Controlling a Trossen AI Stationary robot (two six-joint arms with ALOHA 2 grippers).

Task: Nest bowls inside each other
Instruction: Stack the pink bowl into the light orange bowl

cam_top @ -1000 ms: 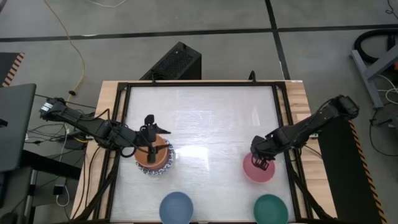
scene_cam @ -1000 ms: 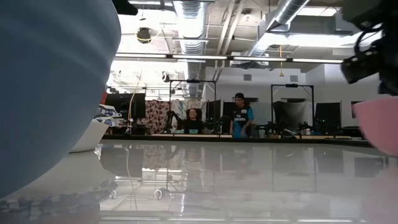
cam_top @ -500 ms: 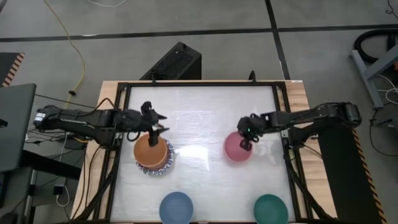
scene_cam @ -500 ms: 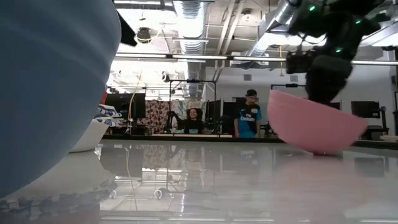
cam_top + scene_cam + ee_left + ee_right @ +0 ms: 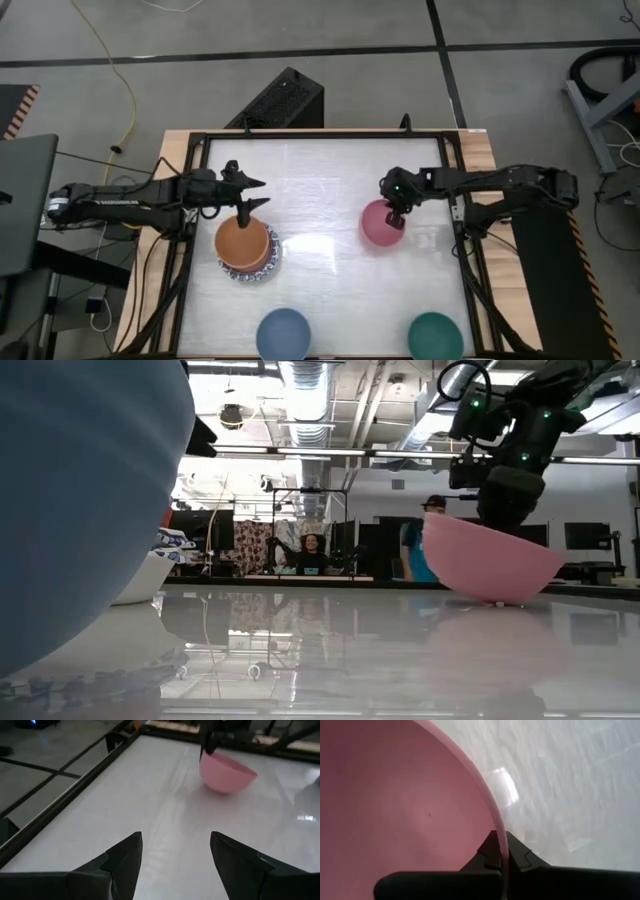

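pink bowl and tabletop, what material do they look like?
Pink bowl: probably plastic or melamine; thin even rim, uniform matte colour, soft sheen, pinched by the rim in the shut right hand. Could be glazed ceramic.
Tabletop: smooth white glossy panel, laminate or acrylic; it mirrors the room in the low view.

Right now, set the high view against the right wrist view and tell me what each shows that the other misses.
Only the high view shows the nested stack topped by a round orange bowl, the round blue bowl, the round dark green bowl and the open left pincer just beyond the stack. Only the right wrist view shows the right pincer shut on the rim, one finger inside, one outside. Both show the round pink bowl above the glossy white table.
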